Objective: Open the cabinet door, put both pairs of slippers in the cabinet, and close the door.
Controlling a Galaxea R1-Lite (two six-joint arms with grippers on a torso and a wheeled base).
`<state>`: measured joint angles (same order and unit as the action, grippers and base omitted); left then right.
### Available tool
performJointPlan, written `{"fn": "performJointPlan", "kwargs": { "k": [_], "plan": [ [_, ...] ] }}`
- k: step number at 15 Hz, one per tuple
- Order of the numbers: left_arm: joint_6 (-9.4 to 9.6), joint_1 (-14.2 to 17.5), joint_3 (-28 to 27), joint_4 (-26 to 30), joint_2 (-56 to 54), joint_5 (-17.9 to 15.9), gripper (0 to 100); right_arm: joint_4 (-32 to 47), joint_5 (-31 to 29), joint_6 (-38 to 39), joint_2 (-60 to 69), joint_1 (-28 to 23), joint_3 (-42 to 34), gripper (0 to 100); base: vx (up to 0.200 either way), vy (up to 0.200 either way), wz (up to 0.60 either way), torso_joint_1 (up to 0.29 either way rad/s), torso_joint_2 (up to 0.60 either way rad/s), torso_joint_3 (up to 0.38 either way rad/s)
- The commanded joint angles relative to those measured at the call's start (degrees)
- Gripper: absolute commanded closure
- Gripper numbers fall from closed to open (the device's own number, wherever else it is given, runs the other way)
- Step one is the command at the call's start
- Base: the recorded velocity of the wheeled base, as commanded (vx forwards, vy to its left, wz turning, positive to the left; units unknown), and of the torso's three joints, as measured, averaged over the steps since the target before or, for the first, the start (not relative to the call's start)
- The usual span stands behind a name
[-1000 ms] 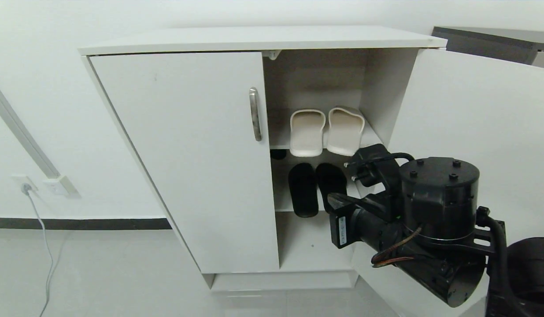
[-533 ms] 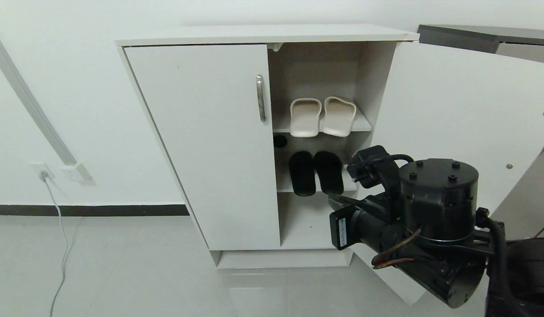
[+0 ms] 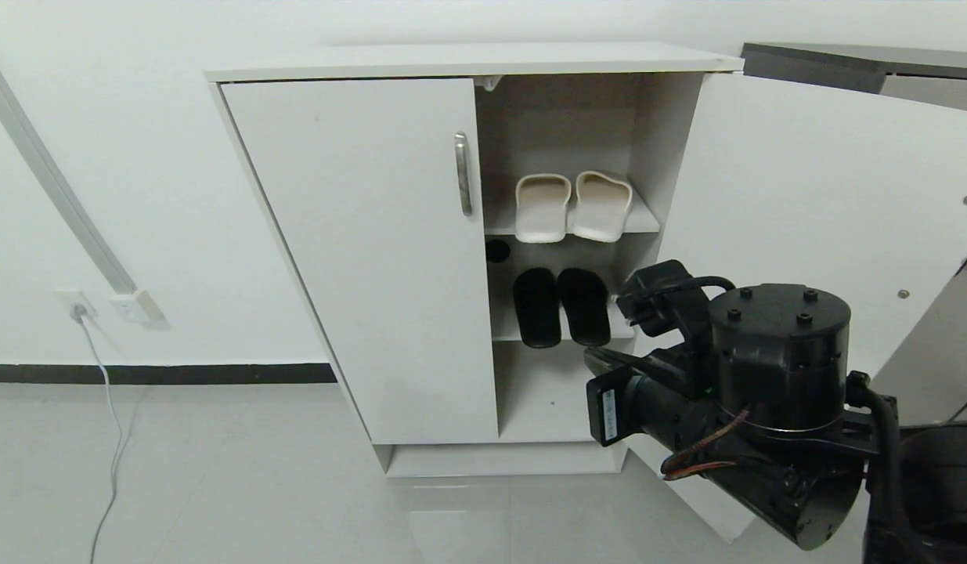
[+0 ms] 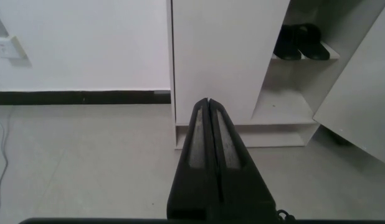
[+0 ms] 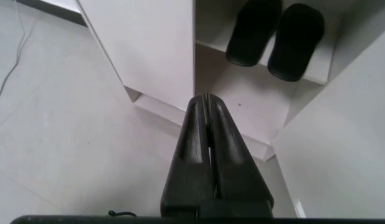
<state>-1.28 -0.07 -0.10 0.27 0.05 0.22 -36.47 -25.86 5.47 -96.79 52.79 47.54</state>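
Slippers: white pair (image 3: 573, 207) on upper shelf (image 3: 644, 222), black pair (image 3: 561, 307) below, both unmoved.
Door: right door (image 3: 804, 196) swung wide, unchanged; I judge only closing remains.
Claws: my left claw (image 4: 208, 104) and right claw (image 5: 208, 98) pinched closed, empty.

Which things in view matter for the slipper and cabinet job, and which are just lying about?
Job: cabinet, its open right door, white slippers on the upper shelf, black slippers on the shelf below.
About: wall socket, its cable, grey furniture behind the door.
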Motion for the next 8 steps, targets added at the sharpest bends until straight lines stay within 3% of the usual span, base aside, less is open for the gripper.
{"fn": "performJointPlan", "kwargs": {
  "k": [1,8],
  "plan": [
    [-0.04,0.07,0.01,0.0,0.04,0.04,100,0.0,0.02,-0.02,-0.15,0.04,0.01,100,0.0,0.0,0.0,0.0,0.0,0.0],
    [-0.04,-0.01,0.01,0.0,0.04,0.04,100,0.0,0.02,-0.02,-0.06,0.04,-0.08,100,0.0,0.0,0.0,0.0,0.0,0.0]
  ]
}}
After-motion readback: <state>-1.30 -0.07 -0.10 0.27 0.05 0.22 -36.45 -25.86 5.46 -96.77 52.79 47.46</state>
